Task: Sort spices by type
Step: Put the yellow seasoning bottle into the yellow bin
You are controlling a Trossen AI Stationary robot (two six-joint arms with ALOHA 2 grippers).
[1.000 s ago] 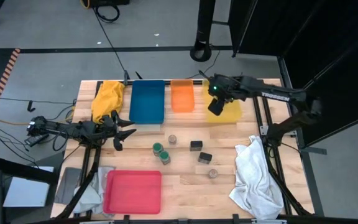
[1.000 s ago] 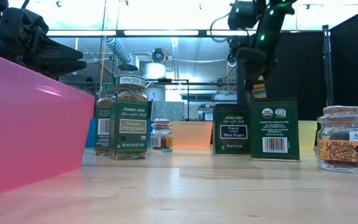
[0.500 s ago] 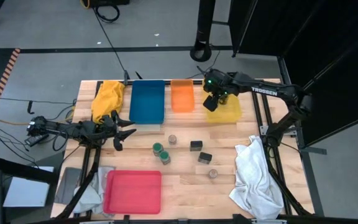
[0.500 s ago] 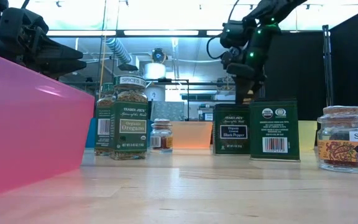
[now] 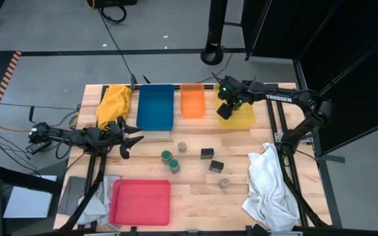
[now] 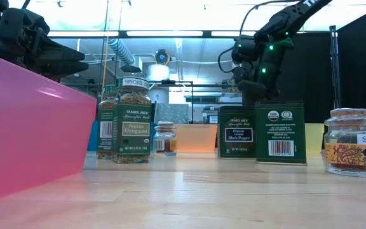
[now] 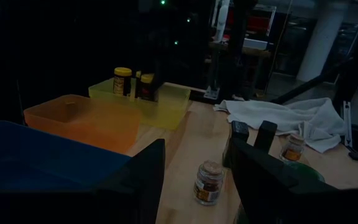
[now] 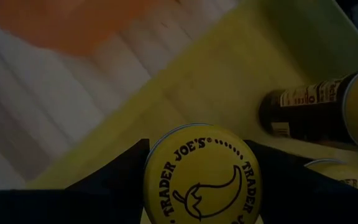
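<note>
Near edge: pink tray [image 5: 140,201] at front-left of the counter [image 5: 195,196], white cloth [image 5: 270,187] at front-right. Mid-counter, the unsorted spices: two green-lidded jars [image 5: 170,161] side by side, touching or nearly so, a small grey-topped jar [image 5: 182,147] just behind them, two black boxes [image 5: 211,159] to their right, another grey-topped jar [image 5: 224,183] nearer the front. Low view reads the front green-lidded one as oregano [image 6: 132,121], the boxes [image 6: 279,132] as black pepper. Left pincer [image 5: 134,139] hangs at the left side of the counter, released, fingers [image 7: 143,180] apart with nothing between them, pointing across toward the spices. Back row: yellow cloth [image 5: 113,103], blue tray [image 5: 155,108], orange tray [image 5: 191,100], yellow tray [image 5: 243,119]. Right pincer [image 5: 223,111] is over the yellow tray, clenched on a yellow-lidded jar [image 8: 202,175], lid facing the wrist camera; hard to say whether its base touches the tray floor. Two more yellow-lidded jars [image 8: 319,109] already in that tray, one standing upright, the other only partly in view.
</note>
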